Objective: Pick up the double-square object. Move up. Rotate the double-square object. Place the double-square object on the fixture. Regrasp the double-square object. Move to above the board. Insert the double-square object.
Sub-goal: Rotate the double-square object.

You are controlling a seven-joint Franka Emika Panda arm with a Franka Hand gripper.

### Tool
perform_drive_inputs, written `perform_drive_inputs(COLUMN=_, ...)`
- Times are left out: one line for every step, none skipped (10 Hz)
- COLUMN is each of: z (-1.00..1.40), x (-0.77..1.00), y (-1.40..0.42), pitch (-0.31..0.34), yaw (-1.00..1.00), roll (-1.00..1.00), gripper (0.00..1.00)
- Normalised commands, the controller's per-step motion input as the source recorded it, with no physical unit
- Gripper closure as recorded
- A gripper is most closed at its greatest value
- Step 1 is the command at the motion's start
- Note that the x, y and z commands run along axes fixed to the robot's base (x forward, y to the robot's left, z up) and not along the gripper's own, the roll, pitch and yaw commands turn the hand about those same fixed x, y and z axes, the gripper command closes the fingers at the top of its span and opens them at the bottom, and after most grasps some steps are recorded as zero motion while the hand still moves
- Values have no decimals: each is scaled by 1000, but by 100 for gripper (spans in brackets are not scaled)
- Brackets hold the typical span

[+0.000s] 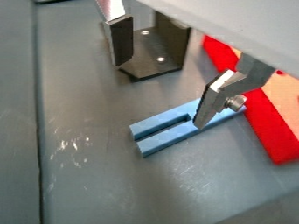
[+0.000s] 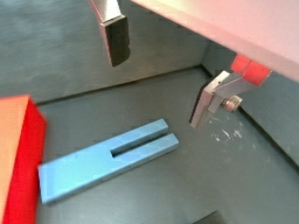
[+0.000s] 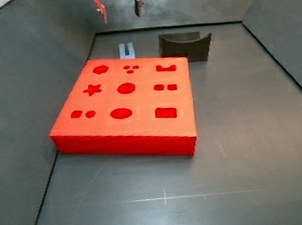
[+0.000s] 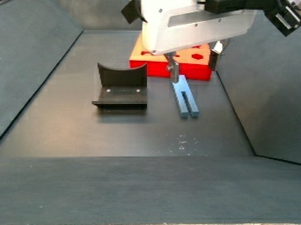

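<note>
Large flat red-orange square board [image 3: 119, 99] with darker cut-outs (circles, star, squares, rectangle, dots) lies on the dark grey floor [image 3: 240, 166] of the walled work cell; no labels, brands or writing readable on it in any view.

Dark grey-black L-shaped fixture [image 4: 120, 88] on its base plate stands on the floor beside the board, apart from it; upright wall with curved notch in the top edge; two small pale screw heads visible on the base plate in a wrist view [image 1: 149, 54]; no markings legible.

Long slim grey-blue double-square object [image 4: 185, 95] lies flat on the floor, between fixture and cell wall, one end near the board's edge; a lengthwise slot runs in from one end, seen in both wrist views [image 2: 111, 157]; not held, nothing touching it that can be made out.

Claw [image 2: 158, 70] hangs over the bar's board-side end; silver plate fingers [image 1: 216, 98] with dark pads are spread well apart, nothing between them; the claw [image 4: 173, 65] sits well above the bar; the other finger [image 2: 114, 39] is clear of the piece.
</note>
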Motion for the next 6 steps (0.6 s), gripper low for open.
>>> perform_drive_inputs(z=-57, x=31, y=2, pitch=-2, yaw=1000, roll=1, gripper=0)
perform_drive_inputs(z=-51, x=34, y=2, pitch=-2, yaw=1000, roll=1, gripper=0)
perform_drive_inputs(z=-48, x=35, y=2, pitch=-2, yaw=1000, roll=2, gripper=0)
perform_drive_inputs(z=-43, x=37, y=3, pitch=-3, yaw=1000, roll=2, gripper=0)
perform_drive_inputs(z=-42, x=37, y=3, pitch=-3, yaw=1000, roll=2, gripper=0)
perform_drive_inputs(z=-40, x=38, y=3, pitch=-3, yaw=1000, roll=2, gripper=0)
